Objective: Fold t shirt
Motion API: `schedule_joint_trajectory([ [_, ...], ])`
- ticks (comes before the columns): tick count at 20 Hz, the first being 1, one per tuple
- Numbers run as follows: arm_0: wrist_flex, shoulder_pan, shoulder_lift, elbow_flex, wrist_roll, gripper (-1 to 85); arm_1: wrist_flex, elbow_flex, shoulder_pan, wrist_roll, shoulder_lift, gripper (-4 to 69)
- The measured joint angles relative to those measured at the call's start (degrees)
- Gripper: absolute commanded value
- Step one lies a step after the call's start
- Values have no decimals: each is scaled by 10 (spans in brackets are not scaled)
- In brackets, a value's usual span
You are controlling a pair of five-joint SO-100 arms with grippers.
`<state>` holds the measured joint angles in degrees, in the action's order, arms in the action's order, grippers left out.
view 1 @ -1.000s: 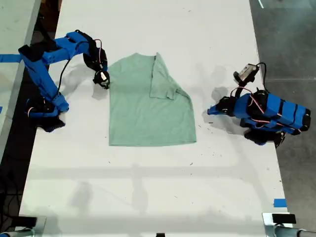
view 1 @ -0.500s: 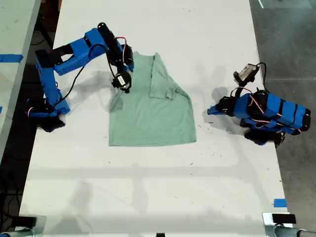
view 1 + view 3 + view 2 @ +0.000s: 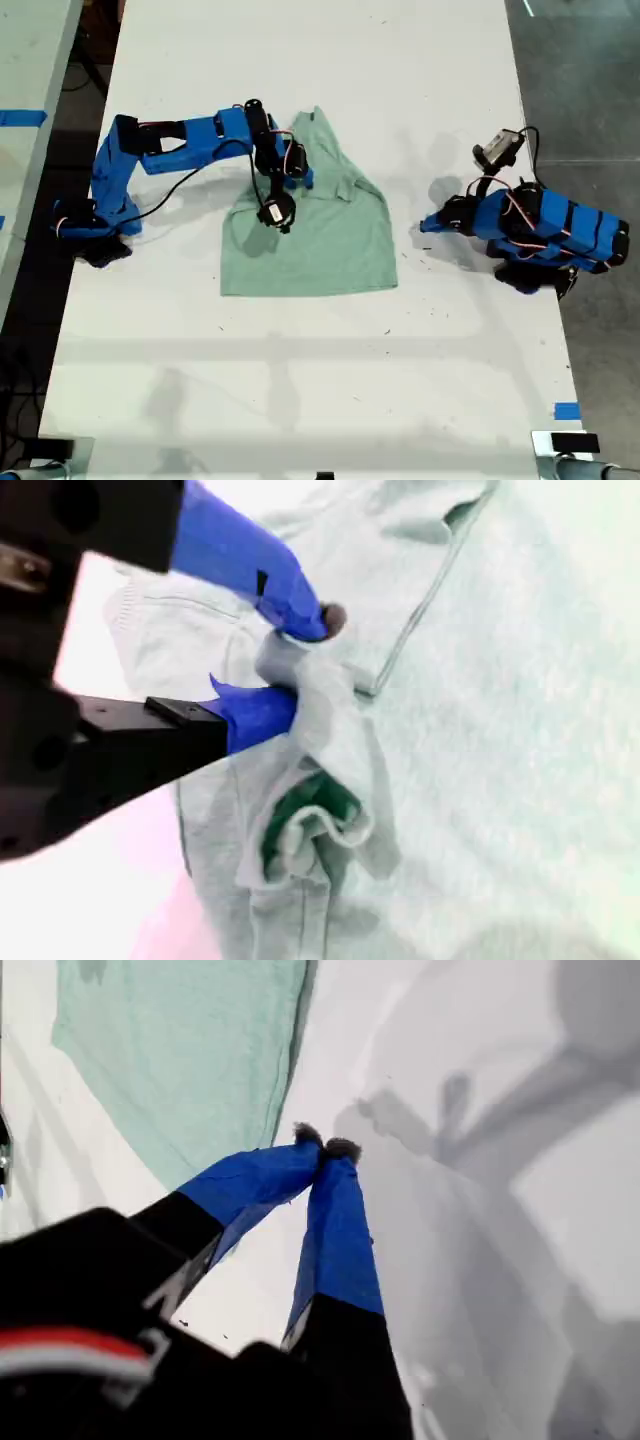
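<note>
**Inspector:** Fingers (image 3: 295, 615) of my second gripper (image 3: 290, 660) are clamped on a bunched fold of the t shirt (image 3: 320, 235); cloth is wedged between the two blue tips and hangs in a crumpled wad just past them.

**Clerk:** Where does the garment lie?

**Inspector:** On the white table (image 3: 300, 380), about midway across the exterior view and in its upper half. The hem runs straight along the lower edge. One sleeve side is already folded inward, near the exterior view's right of the shirt. The side toward the exterior view's left is lifted and pulled inward under my second gripper (image 3: 290, 172), so that edge looks gathered rather than flat.

**Clerk:** The arm carrying it?

**Inspector:** It reaches from its base at the exterior view's left out over the shirt's upper part.

**Clerk:** And the other?

**Inspector:** My first gripper (image 3: 325, 1148) has its blue fingers pressed together at the tips, with nothing between them. It sits over bare table, near the shirt's edge but apart from it. In the exterior view, that arm is folded low at the right, my first gripper (image 3: 428, 224) pointing toward the shirt.
</note>
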<state>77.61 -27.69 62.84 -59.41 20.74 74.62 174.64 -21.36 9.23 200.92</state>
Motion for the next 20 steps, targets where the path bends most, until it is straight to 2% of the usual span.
schedule_joint_trajectory([
  [3,4,4,-4,3,0,184,0,0,0,0,0,14],
  [4,14,4,2,3,0,156,0,0,0,0,0,14],
  [6,46,0,47,3,2,10,0,0,0,0,0,14],
  [9,106,-11,180,2,2,0,0,0,0,0,0,14],
  [13,117,26,487,-127,-35,0,0,0,0,0,0,14],
  [15,48,40,691,-285,-51,0,0,0,0,0,0,14],
  [17,-67,40,940,-521,-64,0,0,0,0,0,0,14],
  [20,-145,65,1306,-881,-79,0,0,0,0,0,0,14],
])
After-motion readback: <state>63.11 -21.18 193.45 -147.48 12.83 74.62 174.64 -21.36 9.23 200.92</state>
